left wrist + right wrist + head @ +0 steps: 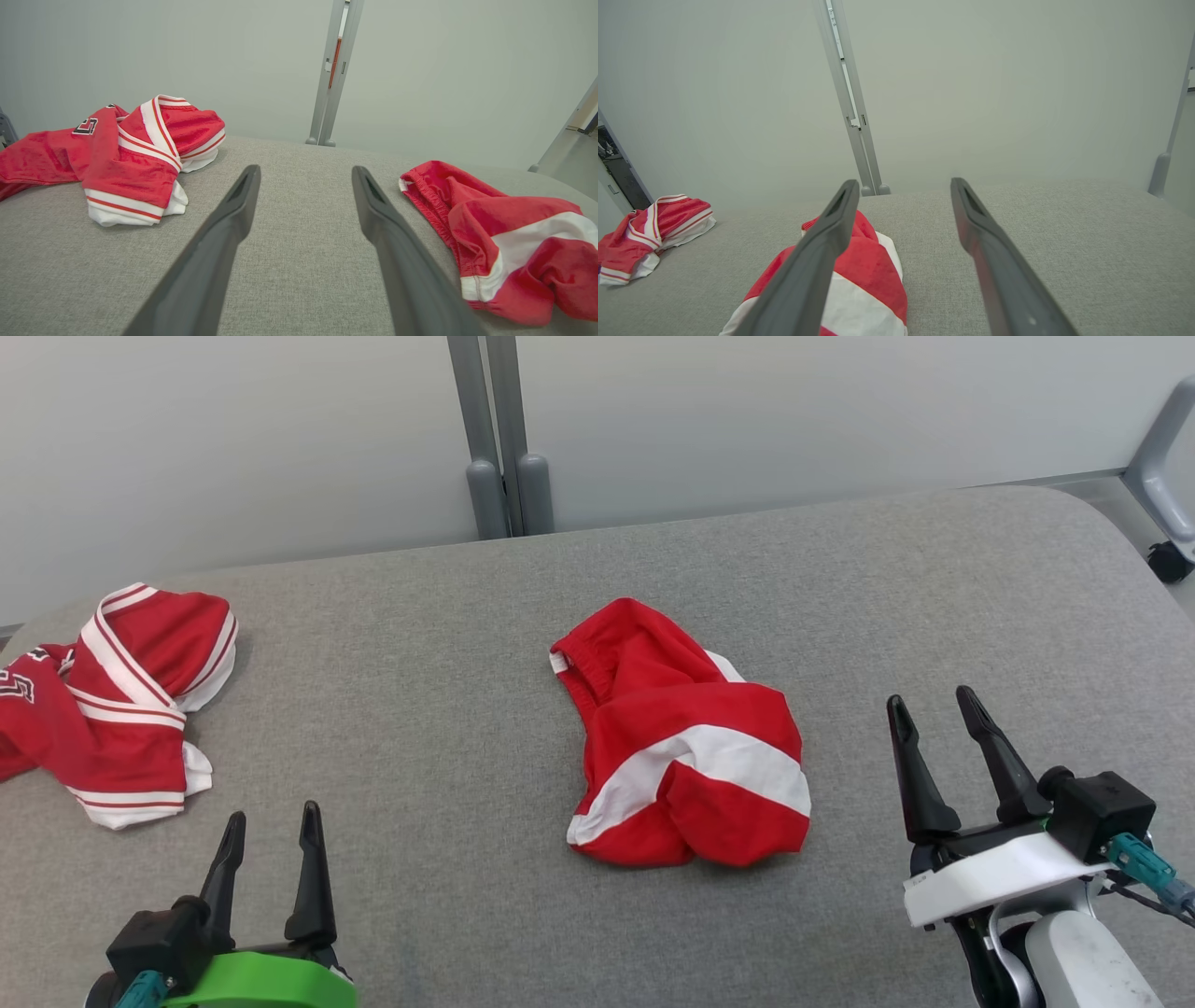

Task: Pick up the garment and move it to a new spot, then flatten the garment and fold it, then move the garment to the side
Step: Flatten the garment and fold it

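Note:
The garment, a crumpled red jersey (pixel 121 709) with white red-striped sleeve edges and black white-outlined lettering, lies at the far left of the grey padded table (pixel 420 709), partly cut off by the head view's edge. It also appears as the jersey (pixel 126 158) at the left wrist view's upper left and the jersey (pixel 644 228) far left in the right wrist view. My left gripper (pixel 271 826) is open, empty, near the front edge, below and right of it. My right gripper (pixel 934 705) is open and empty at the right.
A smaller rumpled pair of red shorts (pixel 686 747) with a white band lies mid-table, between the grippers, left of the right gripper's fingers. Grey posts (pixel 509 485) stand behind the table against a pale wall. A wheeled frame leg (pixel 1167 457) sits at the far right.

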Controlling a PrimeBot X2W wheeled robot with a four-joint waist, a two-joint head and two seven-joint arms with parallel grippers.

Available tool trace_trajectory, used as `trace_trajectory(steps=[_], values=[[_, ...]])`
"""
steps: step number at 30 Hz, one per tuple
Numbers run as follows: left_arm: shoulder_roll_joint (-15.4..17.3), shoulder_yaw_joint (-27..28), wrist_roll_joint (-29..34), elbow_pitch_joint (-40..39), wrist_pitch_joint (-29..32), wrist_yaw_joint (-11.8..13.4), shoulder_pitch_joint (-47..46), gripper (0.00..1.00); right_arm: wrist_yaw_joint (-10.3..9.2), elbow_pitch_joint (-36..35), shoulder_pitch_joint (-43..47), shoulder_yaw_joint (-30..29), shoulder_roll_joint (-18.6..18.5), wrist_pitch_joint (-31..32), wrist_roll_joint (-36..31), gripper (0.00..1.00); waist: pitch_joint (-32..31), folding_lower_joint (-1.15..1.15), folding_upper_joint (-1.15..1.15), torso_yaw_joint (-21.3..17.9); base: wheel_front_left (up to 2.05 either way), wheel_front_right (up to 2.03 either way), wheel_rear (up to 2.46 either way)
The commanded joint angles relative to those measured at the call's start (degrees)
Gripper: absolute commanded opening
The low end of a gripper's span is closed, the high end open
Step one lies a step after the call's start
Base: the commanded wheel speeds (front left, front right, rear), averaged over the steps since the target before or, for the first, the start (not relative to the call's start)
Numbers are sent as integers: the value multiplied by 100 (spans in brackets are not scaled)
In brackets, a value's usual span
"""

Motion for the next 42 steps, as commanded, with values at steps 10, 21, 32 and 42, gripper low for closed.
trace_trajectory(steps=[10, 21, 32, 42], values=[[-226, -570, -377, 441, 980, -545, -402, 100, -1, 51, -135, 178, -102, -17, 40, 100, -9, 0, 0, -172, 0, 0, 0], [-339, -1465, -1275, 1170, 3208, -745, -1225, 100, 0, 56, -242, 372, -146, -17, 98, 100, 129, 0, 0, -812, 0, 0, 0], [-333, -1610, -1635, 1985, 3412, -765, -1915, 100, 0, 78, -319, 348, -20, -17, 112, 100, 404, 0, 0, -1129, 0, 0, 0], [-145, -1816, -1778, 2072, 2953, -769, -2092, 0, 0, 95, -263, 317, 33, -17, 93, 100, 246, 0, 0, -665, 0, 0, 0]])
